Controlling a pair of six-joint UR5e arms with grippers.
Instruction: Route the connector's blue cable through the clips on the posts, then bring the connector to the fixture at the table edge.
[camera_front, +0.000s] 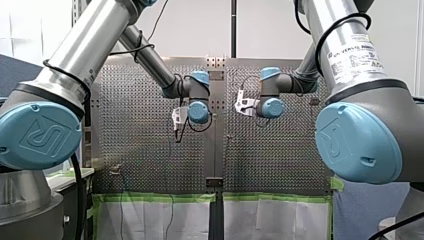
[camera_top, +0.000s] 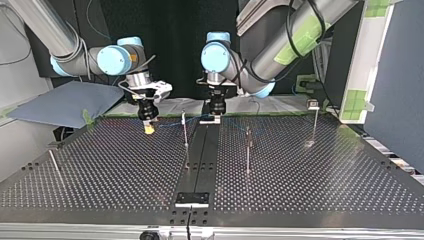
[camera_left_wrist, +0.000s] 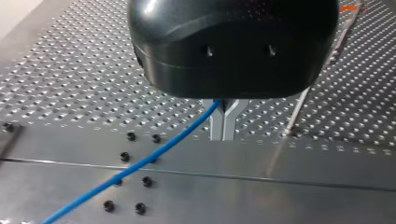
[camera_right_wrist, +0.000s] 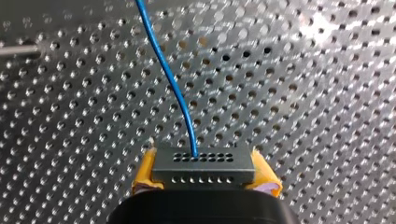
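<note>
My right gripper (camera_right_wrist: 205, 182) is shut on the dark grey connector (camera_right_wrist: 203, 167), its yellow pads (camera_right_wrist: 145, 173) pressing on both ends. The blue cable (camera_right_wrist: 170, 79) leaves the connector's face and runs away over the perforated plate. My left gripper (camera_left_wrist: 223, 122) has its metal fingers shut on the blue cable (camera_left_wrist: 140, 163), which trails off low over the centre rail. In the top view my right gripper (camera_top: 148, 128) hangs at the left and my left gripper (camera_top: 212, 118) at the middle. The thin blue cable (camera_top: 170, 124) stretches between them, past a post (camera_top: 185, 129).
More thin posts stand on the table: one right of the centre rail (camera_top: 248, 150), one at the far right (camera_top: 314, 125), one leaning at the near left (camera_top: 54, 164). A black fixture (camera_top: 192, 199) sits at the near table edge. A blue cloth (camera_top: 65, 102) lies beyond the far left corner.
</note>
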